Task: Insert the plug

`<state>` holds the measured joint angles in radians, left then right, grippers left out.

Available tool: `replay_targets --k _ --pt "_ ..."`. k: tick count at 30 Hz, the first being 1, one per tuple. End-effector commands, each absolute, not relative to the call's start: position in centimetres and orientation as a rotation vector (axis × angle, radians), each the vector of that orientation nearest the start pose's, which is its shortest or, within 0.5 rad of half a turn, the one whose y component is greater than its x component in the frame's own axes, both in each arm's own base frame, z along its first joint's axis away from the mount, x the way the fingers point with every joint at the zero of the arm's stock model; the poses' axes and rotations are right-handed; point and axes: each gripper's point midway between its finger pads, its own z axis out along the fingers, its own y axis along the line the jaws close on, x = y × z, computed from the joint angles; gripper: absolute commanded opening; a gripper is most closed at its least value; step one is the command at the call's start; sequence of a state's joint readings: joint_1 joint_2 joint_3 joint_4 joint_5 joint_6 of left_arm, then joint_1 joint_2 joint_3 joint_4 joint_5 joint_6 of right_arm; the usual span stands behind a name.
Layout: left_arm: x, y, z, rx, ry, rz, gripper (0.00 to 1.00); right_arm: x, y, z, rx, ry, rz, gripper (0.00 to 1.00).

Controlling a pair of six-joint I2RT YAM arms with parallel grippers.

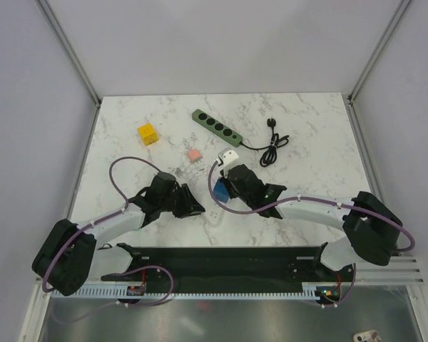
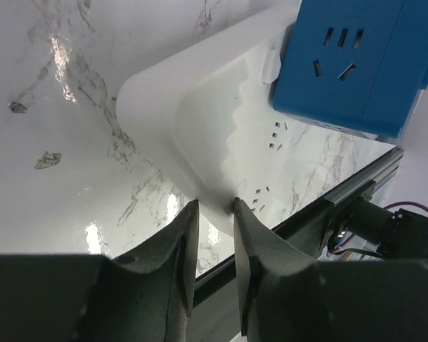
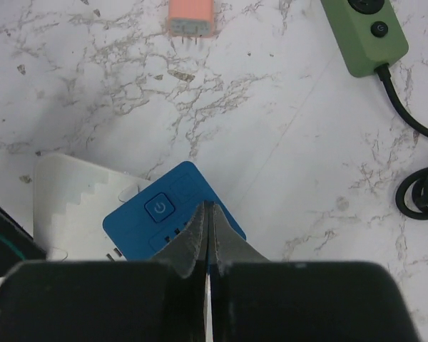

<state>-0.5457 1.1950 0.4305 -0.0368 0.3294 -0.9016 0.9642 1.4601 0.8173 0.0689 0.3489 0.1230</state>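
lab robot cell, white panels, aluminium frame

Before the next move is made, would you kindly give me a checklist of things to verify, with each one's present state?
1. Left pincer clamps the white strip by its edge: not yet, its fingers are still part open.
2. Right pincer grips the blue adapter: not ok, its fingers are shut together with nothing between them.
3. Adapter lies over the white strip: ok.
4. Adapter fully seated in the strip: cannot tell.
5. Both lie apart from the green strip and orange plug: ok.

Bright, even light; slight glare.
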Motion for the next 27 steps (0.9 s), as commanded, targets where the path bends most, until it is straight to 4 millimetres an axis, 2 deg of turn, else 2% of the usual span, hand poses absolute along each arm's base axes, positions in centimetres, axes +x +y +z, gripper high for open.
replay_targets --k 1,4,5,6,7,8,11,15,17,18,19,20,21,23,24,25,26,27 --pt "19.7 -21.9 4.6 -0.327 2.574 -0.989 0.32 25.9 29.0 5.6 -0.782 2.168 0.260 0.00" --pt "19.7 -21.9 4.9 -0.324 2.566 -0.994 0.32 26.1 28.7 8.7 -0.744 2.137 0.267 0.00" --pt "19.7 -21.9 4.9 -0.326 2.571 -0.991 0.32 26.3 28.7 10.3 -0.733 2.110 0.271 0.00" --pt "19.7 -21.9 5.1 -0.323 2.566 -0.992 0.33 26.7 29.2 12.9 -0.725 2.074 0.288 0.00" --pt "19.8 -22.0 5.4 -0.319 2.557 -0.996 0.33 26.6 29.0 12.7 -0.732 2.086 0.279 0.00" --pt "19.8 -21.8 5.4 -0.324 2.563 -0.989 0.34 26.8 29.3 14.4 -0.722 2.055 0.298 0.00" --pt "20.4 -22.0 6.7 -0.316 2.539 -0.988 0.43 26.7 29.6 15.9 -0.725 2.035 0.323 0.01" --pt "21.1 -21.2 8.4 -0.331 2.521 -0.914 0.59 26.0 29.7 14.9 -0.729 2.067 0.359 0.05" --pt "21.4 -20.4 9.4 -0.345 2.502 -0.857 0.63 25.7 29.8 15.5 -0.685 2.056 0.403 0.17" --pt "22.7 -19.7 10.7 -0.355 2.453 -0.792 0.67 25.7 29.8 16.0 -0.659 2.039 0.423 0.36" --pt "22.3 -18.7 10.7 -0.367 2.481 -0.719 0.69 25.6 29.8 16.7 -0.634 2.024 0.446 0.52" --pt "22.6 -18.0 11.3 -0.377 2.467 -0.667 0.73 25.6 29.7 18.4 -0.610 1.982 0.474 0.97" --pt "24.0 -16.6 13.4 -0.417 2.396 -0.585 0.79 25.6 29.7 19.4 -0.583 1.961 0.495 0.98" --pt "23.8 -14.4 14.1 -0.471 2.402 -0.458 0.83 26.0 28.8 22.2 -0.437 1.928 0.520 0.98" --pt "24.8 -12.8 15.8 -0.533 2.337 -0.389 0.89 26.0 28.4 22.7 -0.394 1.930 0.518 0.98" --pt "24.1 -11.4 15.8 -0.572 2.355 -0.315 0.94 26.1 27.8 23.8 -0.352 1.908 0.521 0.98" --pt "24.3 -10.6 16.6 -0.622 2.326 -0.294 0.98 26.2 27.9 24.7 -0.313 1.896 0.549 0.98" --pt "24.5 -8.9 17.0 -0.690 2.289 -0.242 0.99 26.2 27.7 25.1 -0.278 1.887 0.560 0.98"
